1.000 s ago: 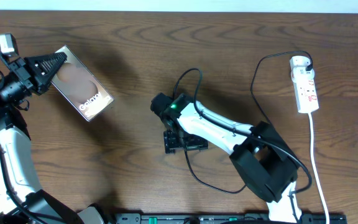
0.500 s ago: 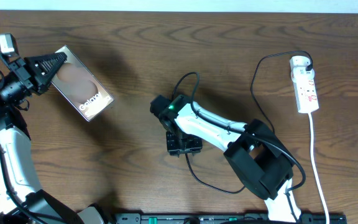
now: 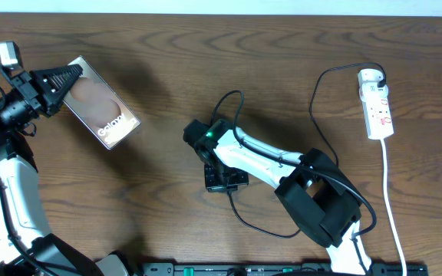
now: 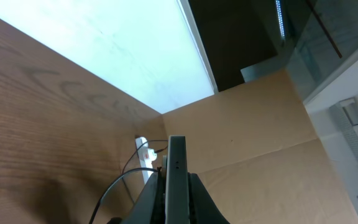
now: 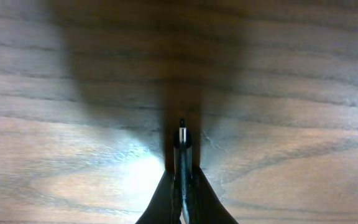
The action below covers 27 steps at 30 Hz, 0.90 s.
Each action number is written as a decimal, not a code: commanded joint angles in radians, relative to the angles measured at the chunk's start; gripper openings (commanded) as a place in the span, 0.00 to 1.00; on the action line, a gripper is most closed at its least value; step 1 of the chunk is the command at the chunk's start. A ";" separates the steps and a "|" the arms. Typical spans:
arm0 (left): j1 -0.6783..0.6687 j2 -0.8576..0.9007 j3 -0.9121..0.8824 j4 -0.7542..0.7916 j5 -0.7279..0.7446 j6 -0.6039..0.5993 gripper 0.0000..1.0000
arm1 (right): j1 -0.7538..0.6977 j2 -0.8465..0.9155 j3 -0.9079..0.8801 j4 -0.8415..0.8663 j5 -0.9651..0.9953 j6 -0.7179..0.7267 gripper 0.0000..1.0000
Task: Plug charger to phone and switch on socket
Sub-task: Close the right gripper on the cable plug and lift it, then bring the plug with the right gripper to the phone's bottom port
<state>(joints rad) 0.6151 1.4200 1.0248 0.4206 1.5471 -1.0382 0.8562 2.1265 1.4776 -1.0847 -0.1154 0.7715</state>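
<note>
The phone (image 3: pixel 103 113), a brown reflective slab with white lettering, is held flat by my left gripper (image 3: pixel 66 80), which is shut on its upper-left end. From the left wrist the phone (image 4: pixel 177 177) shows as a thin dark edge between the fingers. The charger (image 3: pixel 311 115) is a thin black cable that runs from the socket (image 3: pixel 376 103) and loops across the table. At table centre, my right gripper (image 3: pixel 225 181) is shut on the cable's free end. The small plug (image 5: pixel 181 135) sticks out beyond the closed fingertips, just over the wood.
The white socket strip lies at the far right with its white cord (image 3: pixel 390 207) running toward the front edge. A slack loop of cable (image 3: pixel 244 218) lies beside the right arm. A cardboard wall (image 4: pixel 260 137) stands beyond the table.
My right gripper has closed on the charger's plug end and shifted slightly left. The left gripper and the phone have stayed put.
</note>
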 commanded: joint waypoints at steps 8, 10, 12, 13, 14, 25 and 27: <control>0.003 -0.002 0.010 0.008 0.024 0.010 0.07 | -0.161 0.035 0.229 -0.069 -0.092 -0.196 0.01; 0.003 -0.002 0.010 0.008 0.025 0.010 0.07 | -0.212 0.034 0.322 -0.071 -0.296 -0.344 0.01; 0.003 -0.002 0.010 0.008 0.025 0.013 0.07 | -0.260 0.034 0.406 -0.068 -0.576 -0.536 0.02; 0.003 -0.002 0.010 0.008 0.025 0.014 0.07 | -0.284 0.034 0.446 -0.076 -0.737 -0.654 0.02; 0.003 -0.002 0.010 0.008 0.025 0.017 0.07 | -0.301 0.034 0.474 -0.093 -0.851 -0.752 0.02; -0.079 -0.002 0.010 0.008 0.025 0.018 0.07 | -0.301 0.034 0.524 -0.615 -1.082 -1.764 0.01; -0.108 -0.002 0.010 0.008 0.025 0.017 0.07 | -0.278 0.034 0.517 -0.615 -1.093 -1.775 0.02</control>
<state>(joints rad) 0.5514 1.4200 1.0248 0.4210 1.5467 -1.0199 0.5335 2.1643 2.0102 -1.6909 -1.1038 -0.7010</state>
